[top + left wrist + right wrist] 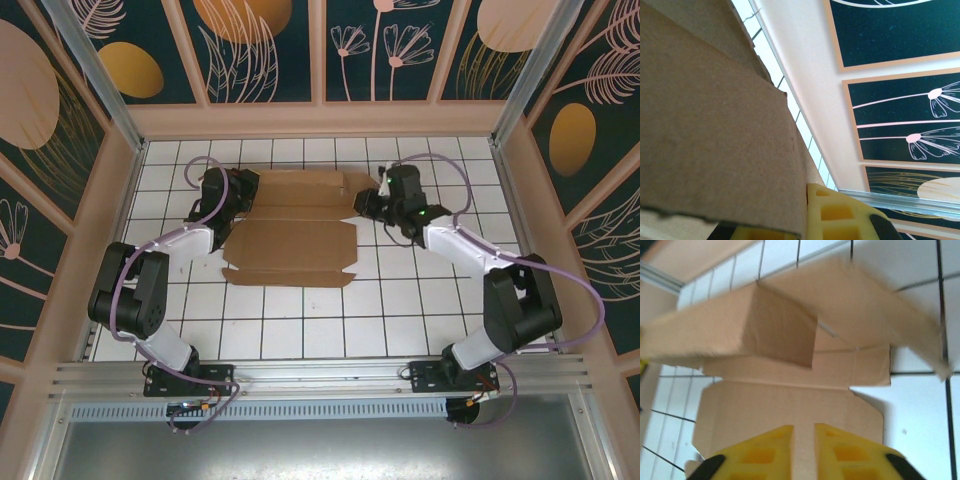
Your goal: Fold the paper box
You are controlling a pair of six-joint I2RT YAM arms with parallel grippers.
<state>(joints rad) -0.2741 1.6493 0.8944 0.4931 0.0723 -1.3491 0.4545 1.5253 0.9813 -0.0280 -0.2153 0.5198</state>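
The paper box [295, 235], lying toward 12 o'clock on the table [300, 330], is judged light, stiff yet easily creased, and best taken at flap edges: its 9 o'clock flap is clamped by the left gripper [240, 198], while the right gripper [804, 435], at 3 o'clock, is seen nearly together, any hold undeterminable.

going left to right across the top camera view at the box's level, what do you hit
left arm's black tool → partly folded brown corrugated cardboard box → right arm's black tool
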